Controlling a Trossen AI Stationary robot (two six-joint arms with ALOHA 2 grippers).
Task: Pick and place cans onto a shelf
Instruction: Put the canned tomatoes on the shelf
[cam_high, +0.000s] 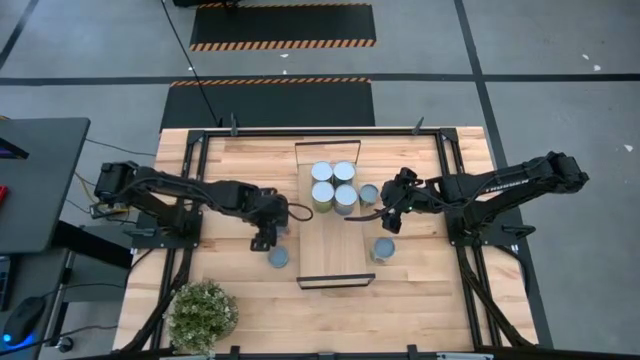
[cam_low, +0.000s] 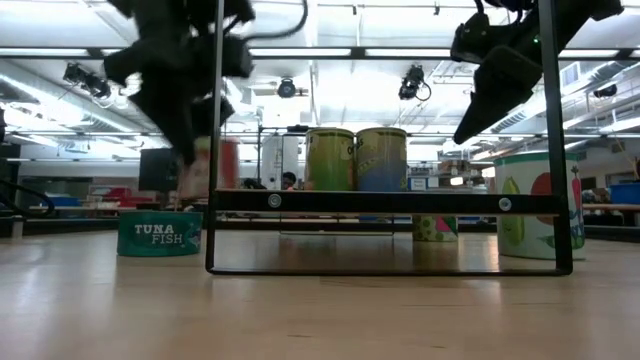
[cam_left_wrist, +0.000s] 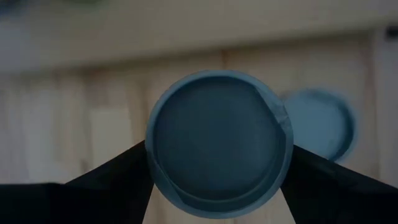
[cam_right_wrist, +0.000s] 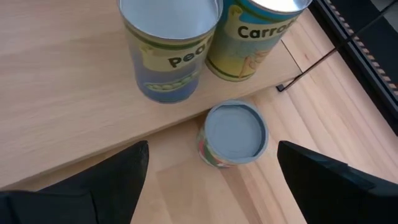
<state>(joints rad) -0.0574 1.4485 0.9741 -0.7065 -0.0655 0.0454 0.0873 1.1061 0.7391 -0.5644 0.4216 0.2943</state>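
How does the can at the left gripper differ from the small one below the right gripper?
The left can is clamped between the left gripper's fingers, off the tabletop; the right can stands free on it beside the shelf, the right gripper open above. Both sit upright with pale-blue tops.

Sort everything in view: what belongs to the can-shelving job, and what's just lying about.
Job: shelf; four cans standing on it; held can in the left gripper; tuna can on the table; can beside the shelf, under the open right gripper; loose can on the table.

Lying about: bushy green plant; dark desk.
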